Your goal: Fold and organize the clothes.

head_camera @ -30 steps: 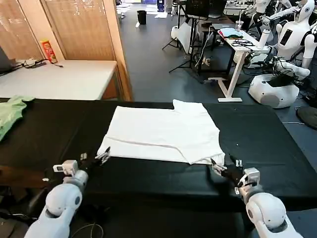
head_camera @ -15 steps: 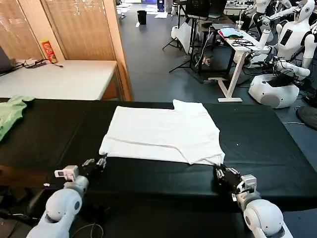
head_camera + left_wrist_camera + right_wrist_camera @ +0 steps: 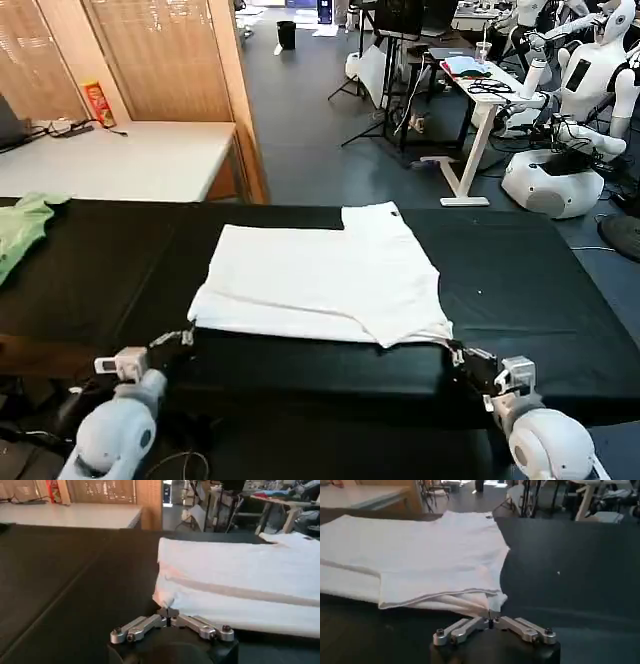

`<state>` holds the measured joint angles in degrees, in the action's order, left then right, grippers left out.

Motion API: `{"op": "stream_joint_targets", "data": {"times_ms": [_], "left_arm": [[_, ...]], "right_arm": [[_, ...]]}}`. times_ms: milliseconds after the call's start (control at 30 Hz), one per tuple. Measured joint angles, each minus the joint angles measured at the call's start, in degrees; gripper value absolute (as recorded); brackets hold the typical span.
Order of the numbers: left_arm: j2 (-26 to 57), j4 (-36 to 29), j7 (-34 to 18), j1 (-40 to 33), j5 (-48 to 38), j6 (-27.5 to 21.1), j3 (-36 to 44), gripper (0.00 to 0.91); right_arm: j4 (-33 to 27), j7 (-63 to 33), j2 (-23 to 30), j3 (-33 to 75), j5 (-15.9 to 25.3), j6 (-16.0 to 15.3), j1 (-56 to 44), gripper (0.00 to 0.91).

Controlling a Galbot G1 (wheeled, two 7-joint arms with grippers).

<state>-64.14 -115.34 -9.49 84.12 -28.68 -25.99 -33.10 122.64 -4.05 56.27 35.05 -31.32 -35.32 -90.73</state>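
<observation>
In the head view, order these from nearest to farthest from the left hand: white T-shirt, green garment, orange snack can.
1. White T-shirt: its near-left corner meets the left hand.
2. Green garment: table's far-left edge.
3. Orange snack can: on the white table behind.

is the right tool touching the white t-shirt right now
Touching. In the right wrist view the right tool, its fingertips shut together, pinches the near corner of the white T-shirt; the cloth runs straight into the tips with no gap.
</observation>
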Motion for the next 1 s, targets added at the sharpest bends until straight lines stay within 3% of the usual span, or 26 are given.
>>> {"op": "stream_joint_targets", "data": {"times_ms": [300,333,367,400,433,467,767,1000], "left_arm": [[-0.74,-8.75,-0.47,11.74,3.12,-0.27,-2.61,0.000],[-0.89,-9.07,-0.52,12.48,3.12,-0.35,-2.89,0.195],[-1.00,-9.31,-0.60,13.06,3.11,-0.39,-3.11,0.878],[-1.11,-9.65,-0.67,13.68,3.07,-0.44,-3.34,0.878],[-1.15,-9.93,-0.87,14.19,2.92,-0.53,-3.53,0.878],[-1.15,-10.31,-1.05,14.74,2.64,-0.67,-3.74,0.878],[-1.42,-13.76,-2.66,18.39,1.69,-2.41,-5.73,0.878],[-1.75,-16.97,-3.01,19.98,1.67,-4.01,-7.72,0.878]], "right_arm": [[4.07,-0.60,0.01,0.40,0.64,-1.14,-4.79,0.068],[4.46,-0.60,0.15,0.49,0.72,-1.19,-5.19,0.068],[4.98,-0.71,0.35,0.66,0.75,-1.29,-5.67,0.068],[5.46,-0.91,0.55,0.78,0.76,-1.36,-6.14,0.107],[5.98,-1.15,0.73,0.94,0.80,-1.54,-6.58,0.293],[6.51,-1.29,0.84,1.16,0.92,-1.66,-7.01,0.878],[12.16,-2.09,1.60,3.42,1.66,-3.65,-11.31,0.878],[11.47,-0.39,0.89,3.49,-0.38,3.26,-6.28,0.878]]}}
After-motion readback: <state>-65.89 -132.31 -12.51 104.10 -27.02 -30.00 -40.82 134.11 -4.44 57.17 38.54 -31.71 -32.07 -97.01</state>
